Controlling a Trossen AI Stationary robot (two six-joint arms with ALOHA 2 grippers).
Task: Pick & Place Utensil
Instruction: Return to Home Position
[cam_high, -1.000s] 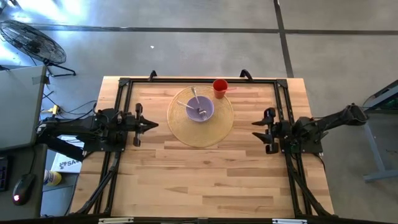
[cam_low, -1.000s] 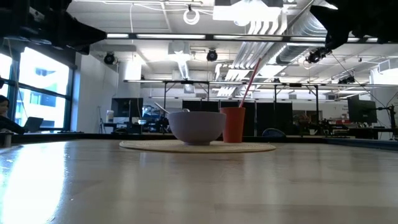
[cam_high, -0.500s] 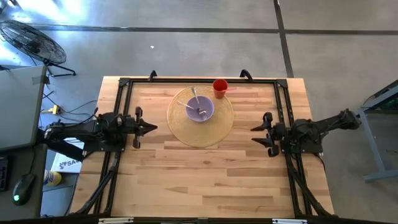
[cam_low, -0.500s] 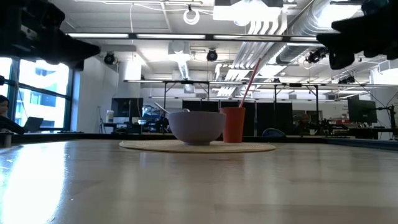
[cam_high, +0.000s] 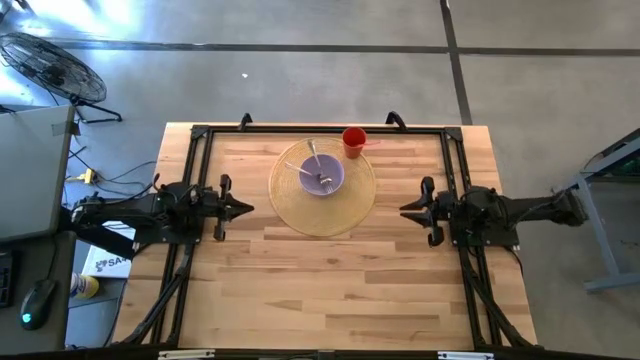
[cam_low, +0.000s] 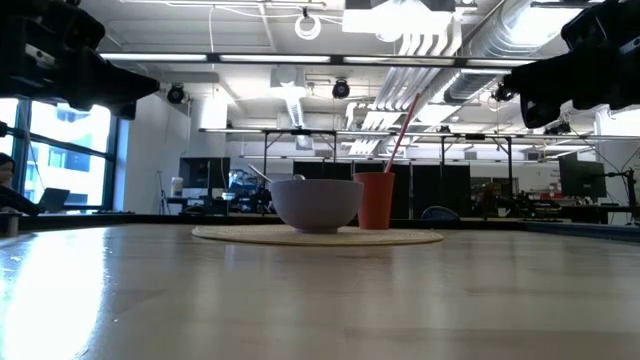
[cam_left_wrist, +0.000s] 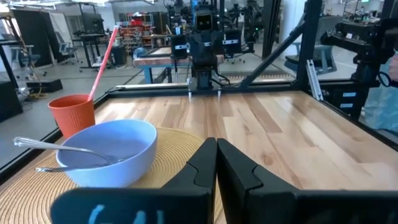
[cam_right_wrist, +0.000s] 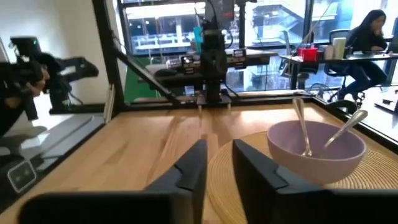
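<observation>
A lilac bowl (cam_high: 322, 178) stands on a round woven mat (cam_high: 322, 215) at the table's far middle. Two metal utensils (cam_high: 316, 166) lie inside it, handles leaning on its rim; they also show in the right wrist view as utensils (cam_right_wrist: 302, 127). A red cup (cam_high: 353, 139) with a pink straw stands on the mat near its far right edge. My left gripper (cam_high: 248, 208) hovers left of the mat, shut and pointing at the bowl (cam_left_wrist: 109, 152). My right gripper (cam_high: 403, 210) hovers right of the mat, fingers slightly open (cam_right_wrist: 219, 146), pointing at the bowl (cam_right_wrist: 316, 149).
A black frame rail (cam_high: 320, 128) runs along the table's far edge and down both sides. Bare wood (cam_high: 320, 290) stretches from the mat to the near edge. The cup (cam_low: 375, 200) stands close behind the bowl (cam_low: 317, 205). A person sits in the room beyond.
Both arms have come down lower over the table. The right arm has stretched out flatter, and its gripper has crept a little toward the mat. The bowl, utensils and cup have stayed put.
</observation>
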